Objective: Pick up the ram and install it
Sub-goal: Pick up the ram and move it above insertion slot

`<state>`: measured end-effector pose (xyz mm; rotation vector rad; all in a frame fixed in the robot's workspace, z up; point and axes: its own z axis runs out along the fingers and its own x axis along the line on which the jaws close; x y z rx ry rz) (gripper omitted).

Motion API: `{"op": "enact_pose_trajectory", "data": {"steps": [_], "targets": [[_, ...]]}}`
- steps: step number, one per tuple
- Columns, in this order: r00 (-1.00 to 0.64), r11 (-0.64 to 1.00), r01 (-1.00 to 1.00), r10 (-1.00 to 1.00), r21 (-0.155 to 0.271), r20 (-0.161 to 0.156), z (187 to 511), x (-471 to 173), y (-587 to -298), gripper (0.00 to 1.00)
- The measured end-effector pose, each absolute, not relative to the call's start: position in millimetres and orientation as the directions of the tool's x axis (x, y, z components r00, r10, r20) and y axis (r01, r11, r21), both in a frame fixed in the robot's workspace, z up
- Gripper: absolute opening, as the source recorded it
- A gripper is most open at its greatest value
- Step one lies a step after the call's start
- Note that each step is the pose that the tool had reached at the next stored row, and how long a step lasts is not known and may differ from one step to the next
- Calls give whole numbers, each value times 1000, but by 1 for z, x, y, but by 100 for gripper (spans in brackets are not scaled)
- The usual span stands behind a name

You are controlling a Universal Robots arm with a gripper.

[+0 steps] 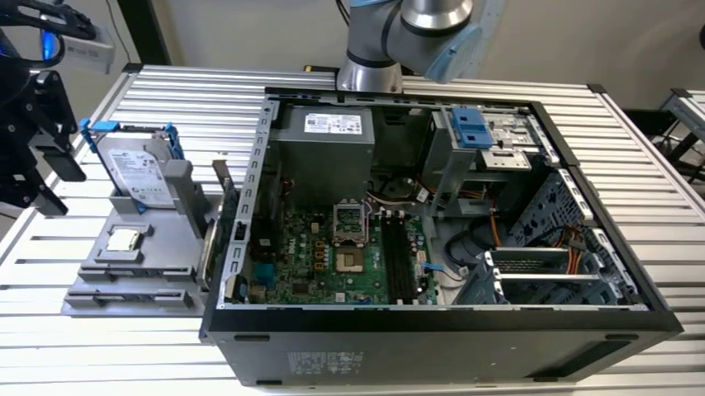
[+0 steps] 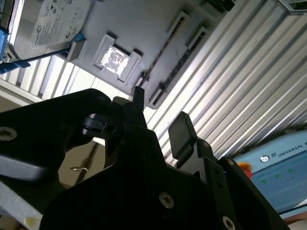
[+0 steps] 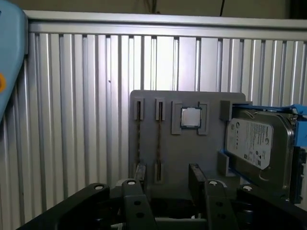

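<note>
Aluminium ribbed table (image 1: 165, 91) carries an open computer case (image 1: 441, 334), with a grey tray (image 1: 132, 285) just beside it on the exterior view's left. Arm (image 1: 418, 25) rises from the far side, wrist cameras aimed down at the tray. Hard drive (image 3: 259, 148) stands in the tray. Ram (image 3: 159, 139) stands on edge in a tray slot, second stick (image 3: 138, 139) beside it, not yet picked. Likely light, stiff, thin, fragile; best pinched across the flat faces mid-length, off the contacts. Claw (image 3: 168, 170) hovers above, fingers apart, empty, clear of both sticks.
</note>
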<state>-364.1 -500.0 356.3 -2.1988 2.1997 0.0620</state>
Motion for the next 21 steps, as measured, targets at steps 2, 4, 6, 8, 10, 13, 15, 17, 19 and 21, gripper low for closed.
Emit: {"op": "enact_pose_trajectory", "data": {"steps": [2, 4, 6, 8, 10, 13, 15, 17, 19, 21], "targets": [[-1, 1, -1000, -999, 6, -50, 354, -364, -500, 100], [-1, 1, -1000, -999, 6, -50, 351, -363, -500, 100], [-1, 1, -1000, -999, 6, -50, 348, -363, -502, 100], [-2, 1, -1000, -999, 6, -50, 345, -363, -504, 100], [-2, 2, -1000, -999, 6, -50, 342, -363, -506, 100], [-2, 2, -1000, -999, 6, -50, 337, -363, -507, 100], [-2, 2, -1000, -999, 6, -50, 334, -363, -508, 100], [-2, 2, -1000, -999, 6, -49, 331, -362, -508, 100], [-2, 2, -1000, -999, 6, -49, 328, -362, -509, 100], [-2, 2, -1000, -999, 6, -49, 325, -362, -510, 100]]}}
